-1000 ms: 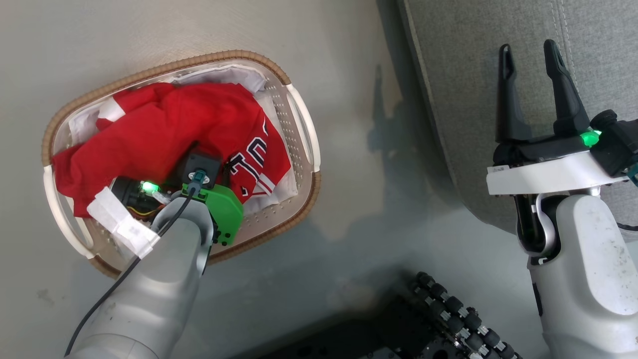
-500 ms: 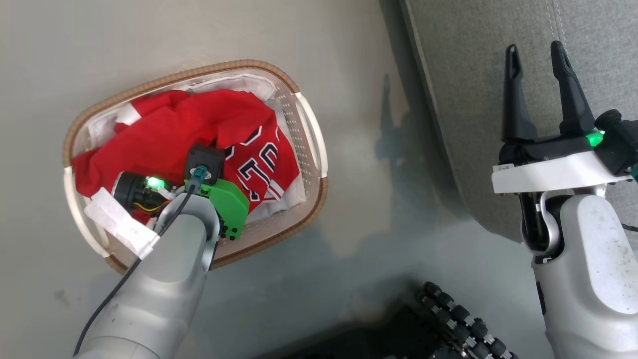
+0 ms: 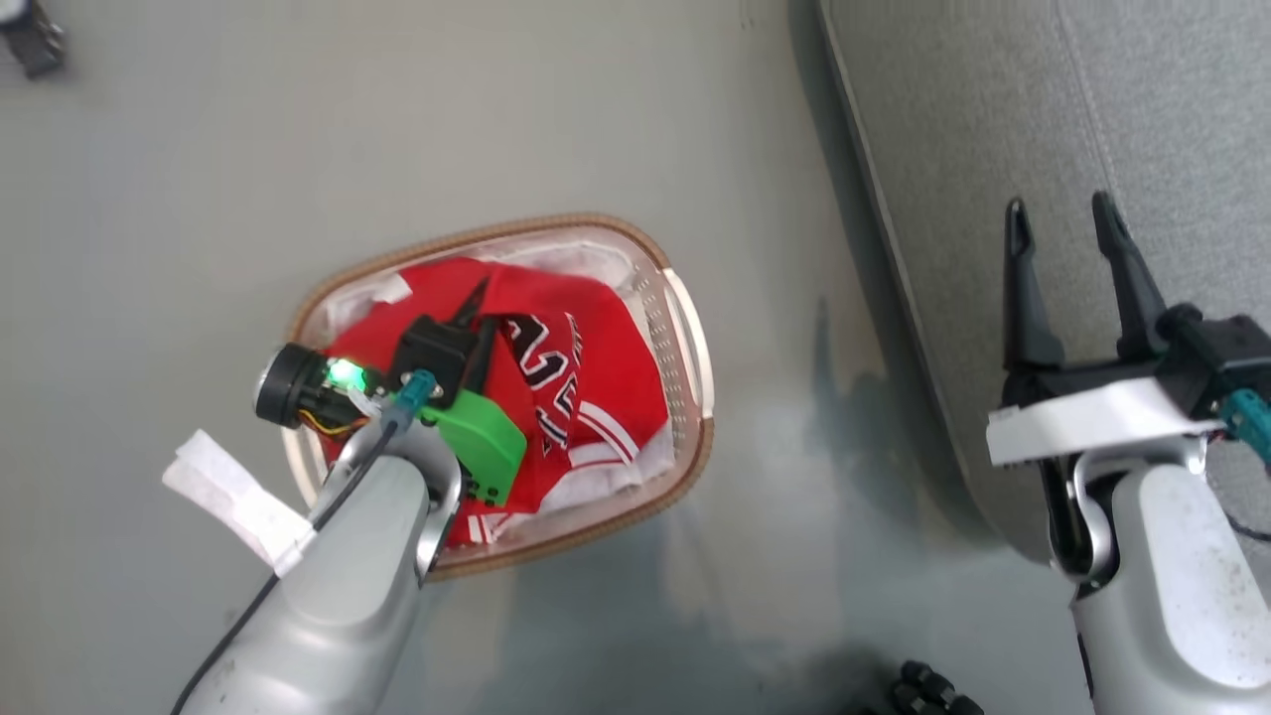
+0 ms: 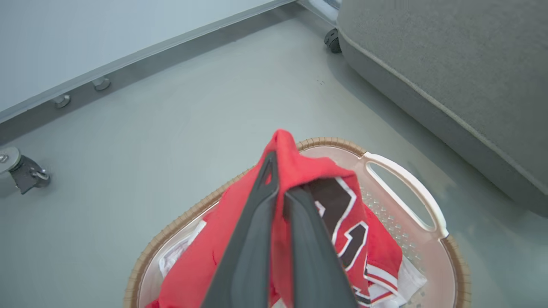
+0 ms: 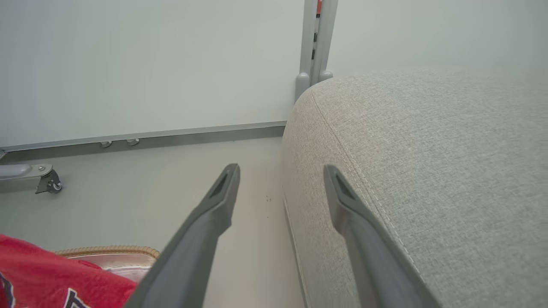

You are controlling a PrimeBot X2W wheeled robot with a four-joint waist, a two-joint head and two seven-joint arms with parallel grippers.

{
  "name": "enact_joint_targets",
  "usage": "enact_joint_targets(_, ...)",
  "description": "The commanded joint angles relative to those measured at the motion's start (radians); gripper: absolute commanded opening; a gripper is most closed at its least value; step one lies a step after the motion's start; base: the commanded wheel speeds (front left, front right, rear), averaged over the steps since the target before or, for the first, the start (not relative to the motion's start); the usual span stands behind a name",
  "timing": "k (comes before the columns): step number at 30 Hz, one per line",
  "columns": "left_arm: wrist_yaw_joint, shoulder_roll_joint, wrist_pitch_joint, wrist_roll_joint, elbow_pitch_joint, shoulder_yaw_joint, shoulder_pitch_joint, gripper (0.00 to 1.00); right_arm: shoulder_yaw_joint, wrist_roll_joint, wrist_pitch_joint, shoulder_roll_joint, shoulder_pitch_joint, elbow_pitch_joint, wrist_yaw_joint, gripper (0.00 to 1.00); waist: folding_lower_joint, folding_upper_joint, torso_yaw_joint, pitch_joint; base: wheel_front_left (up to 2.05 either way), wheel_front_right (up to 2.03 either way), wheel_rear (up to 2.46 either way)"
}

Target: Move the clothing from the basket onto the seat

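Observation:
The red clothing with black-and-white lettering is bunched in the basket, an oval white tub with a brown woven rim on the floor. My left gripper is shut on a raised fold of the clothing, fingers pressed together with red cloth draped over their tips; the basket lies below. My right gripper hangs open over the near edge of the grey seat, nothing between its fingers. In the right wrist view the right gripper points past the seat, with clothing at lower left.
White cloth lies under the red garments in the basket. A caster wheel stands on the floor to the left, another by the seat's corner. A wall with a metal base rail runs behind. Grey floor surrounds the basket.
My left gripper has shut on the red clothing and lifted a fold out of the heap. The head camera has shifted, so the basket now sits lower and further right in the picture.

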Motion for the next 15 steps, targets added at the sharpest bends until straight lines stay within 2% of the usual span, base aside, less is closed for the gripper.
enact_joint_targets(1, -0.013, 0.012, -0.001, 0.016, -0.019, -0.005, 0.033, 0.0, -0.006, -0.007, -0.005, -0.005, 0.031, 0.009, -0.001, 1.0, 0.0, 0.0, 0.093, -0.163, 0.0, 0.0, 0.0)
enact_joint_targets(8, -0.053, 0.052, -0.001, 0.017, -0.153, 0.01, 0.101, 0.0, -0.016, -0.016, -0.005, -0.005, 0.141, 0.041, -0.001, 1.0, 0.0, 0.0, 0.13, -0.341, 0.0, 0.0, 0.0)
enact_joint_targets(15, -0.076, 0.099, 0.001, 0.037, -0.239, -0.002, 0.049, 0.0, 0.01, -0.013, -0.005, -0.005, 0.231, 0.056, -0.001, 1.0, 0.0, 0.0, 0.142, -0.45, 0.0, 0.0, 0.0)
